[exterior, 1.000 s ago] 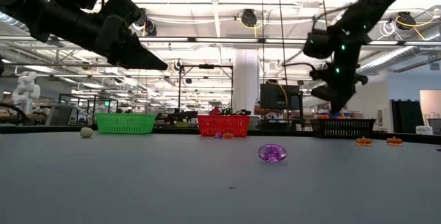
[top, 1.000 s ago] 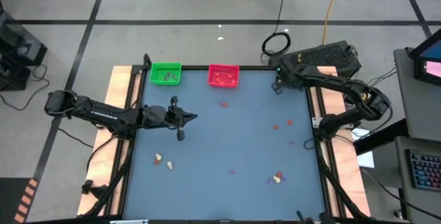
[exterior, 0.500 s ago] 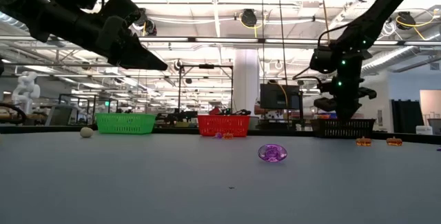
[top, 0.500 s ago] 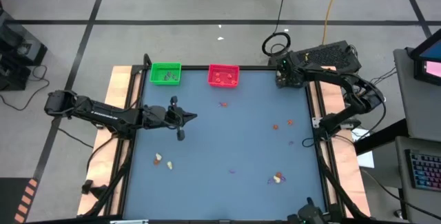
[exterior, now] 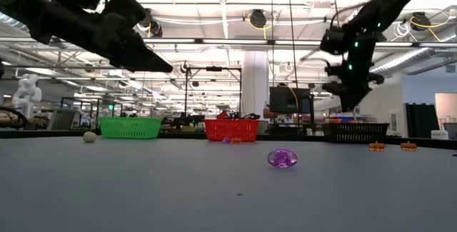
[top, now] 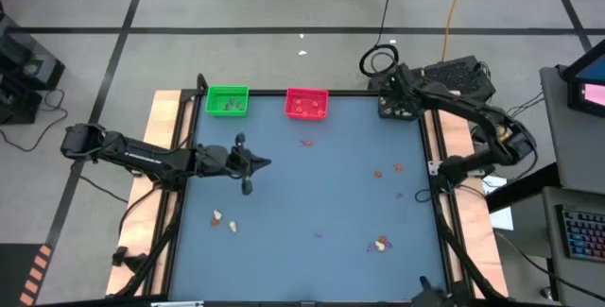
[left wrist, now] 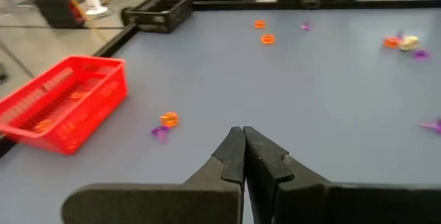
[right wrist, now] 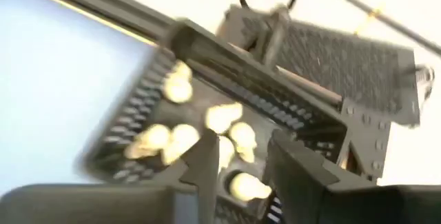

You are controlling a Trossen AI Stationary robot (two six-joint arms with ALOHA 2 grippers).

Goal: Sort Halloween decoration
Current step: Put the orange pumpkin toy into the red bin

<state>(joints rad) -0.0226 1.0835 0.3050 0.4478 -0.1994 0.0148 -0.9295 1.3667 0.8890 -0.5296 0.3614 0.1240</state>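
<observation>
The Halloween decoration lies scattered on the blue-grey table: cream-white pieces (top: 219,218), orange ones (top: 378,173) and purple ones (exterior: 282,158). My right gripper (right wrist: 244,172) hangs open over the black tray (right wrist: 158,114) at the far right corner, where several cream-white pieces (right wrist: 224,117) lie. It touches nothing. My left gripper (left wrist: 243,138) is shut and empty, held above the table's left middle (top: 267,162). An orange piece (left wrist: 169,119) and a purple piece (left wrist: 159,131) rest on the table ahead of it.
A green tray (top: 228,100) and a red tray (top: 306,104), each holding a few pieces, stand along the far edge. More pieces (top: 381,244) lie near the front right. Wooden rails (top: 161,137) run along both table sides.
My right gripper has swung a little toward the table's far right corner over the black tray, dipped low above it, then risen again. My left arm has kept still.
</observation>
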